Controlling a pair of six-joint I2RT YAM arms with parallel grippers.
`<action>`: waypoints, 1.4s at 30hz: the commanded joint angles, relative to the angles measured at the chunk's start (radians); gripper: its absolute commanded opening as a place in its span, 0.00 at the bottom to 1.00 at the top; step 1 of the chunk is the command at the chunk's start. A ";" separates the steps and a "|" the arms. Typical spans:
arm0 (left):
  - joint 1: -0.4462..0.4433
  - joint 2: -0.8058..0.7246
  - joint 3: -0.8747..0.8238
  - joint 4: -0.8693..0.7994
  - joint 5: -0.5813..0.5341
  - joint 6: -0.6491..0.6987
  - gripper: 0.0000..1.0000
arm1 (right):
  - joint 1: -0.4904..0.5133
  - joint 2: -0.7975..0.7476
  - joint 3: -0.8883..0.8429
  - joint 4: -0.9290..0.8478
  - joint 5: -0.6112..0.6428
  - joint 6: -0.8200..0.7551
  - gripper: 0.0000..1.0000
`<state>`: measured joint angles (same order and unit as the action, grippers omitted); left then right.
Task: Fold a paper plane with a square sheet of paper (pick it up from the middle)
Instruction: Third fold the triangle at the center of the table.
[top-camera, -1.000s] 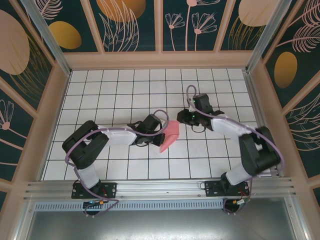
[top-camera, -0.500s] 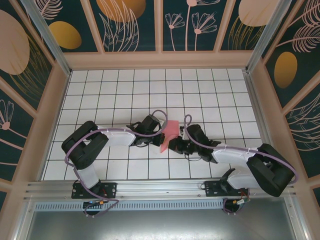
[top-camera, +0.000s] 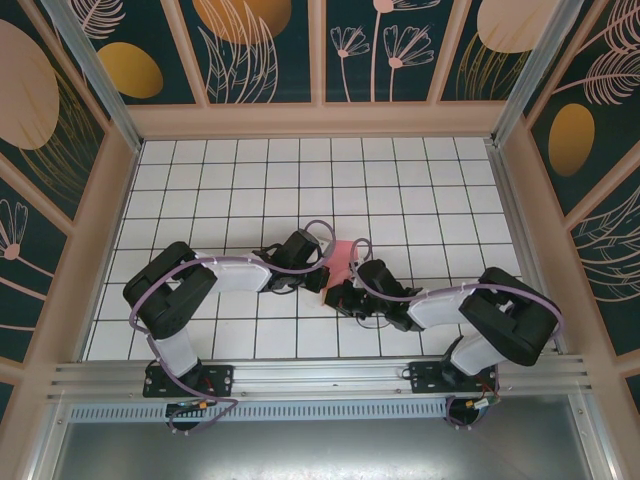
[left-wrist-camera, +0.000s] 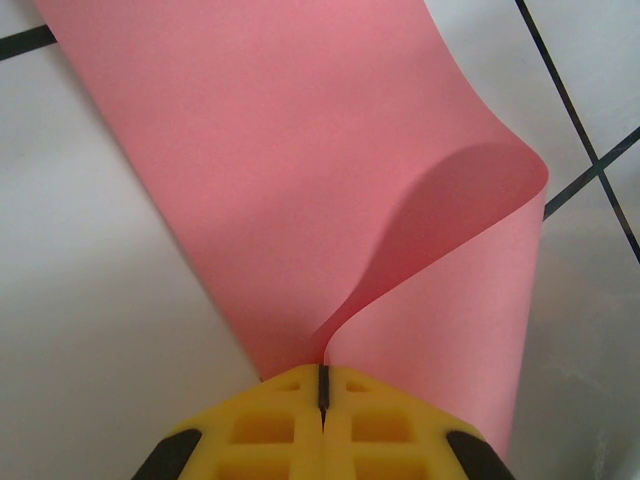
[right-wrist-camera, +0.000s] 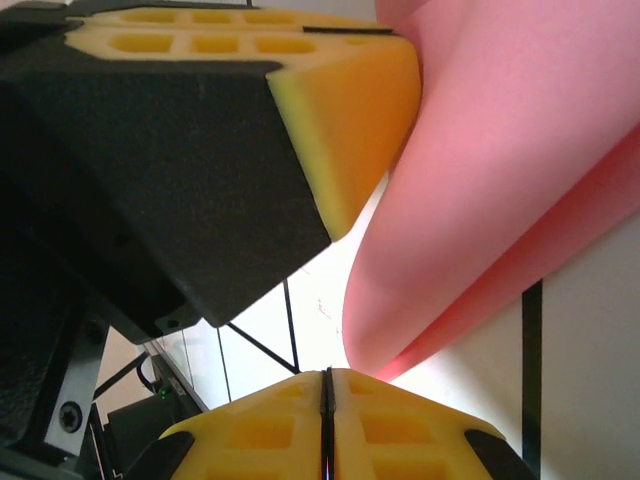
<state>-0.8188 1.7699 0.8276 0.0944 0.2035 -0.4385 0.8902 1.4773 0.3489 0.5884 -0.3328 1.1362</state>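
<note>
**Right arm in close, paper pinched into a loop**

From above: brings the right gripper (top-camera: 335, 293) over from just right of the paper's far end a second ago, down to the near end of the paper (top-camera: 343, 255) at mid-table (top-camera: 200, 170). Keeps the left gripper (top-camera: 320, 272) at the paper's left edge, as before. Shows less pink than a second ago, with both heads crowding in.

From the left wrist: shows the left gripper (left-wrist-camera: 322, 385) clamped on one edge of the paper (left-wrist-camera: 300, 150), pads meeting with only a seam between. Sends the sheet up from the pinch in a soft loop, then lays it flat on the white tiles beyond.

From the right wrist: shows the right gripper (right-wrist-camera: 325, 400) pressed together, pad against pad, with nothing pink visible between. Puts the rounded bend of the paper (right-wrist-camera: 500, 150) just off those tips; touching or not, cannot tell. Sets the left gripper's yellow pad (right-wrist-camera: 340, 100) close by, at upper left.

On handling, by judgement:
- Looks very light, thin and floppy, curling rather than holding shape.
- Probably slides easily on smooth tile and keeps a crease wherever squeezed hard.
- Best taken with a shallow bite at an edge or corner, clear of the loop's crown, to avoid a stray crease.
- Calls for a second hold well apart from the first, to draw the sheet flat before pressing any fold.
</note>
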 joint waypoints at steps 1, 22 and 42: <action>-0.002 0.032 -0.010 -0.079 0.010 0.024 0.03 | 0.008 0.014 0.011 0.065 0.023 0.015 0.12; -0.001 0.042 0.002 -0.089 -0.004 0.042 0.02 | 0.008 0.127 0.002 0.118 0.013 0.028 0.13; -0.002 0.049 0.016 -0.105 -0.016 0.054 0.02 | -0.046 -0.017 0.047 -0.073 0.033 -0.018 0.11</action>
<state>-0.8188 1.7756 0.8455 0.0696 0.2008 -0.4046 0.8577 1.4799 0.3752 0.5602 -0.3138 1.1450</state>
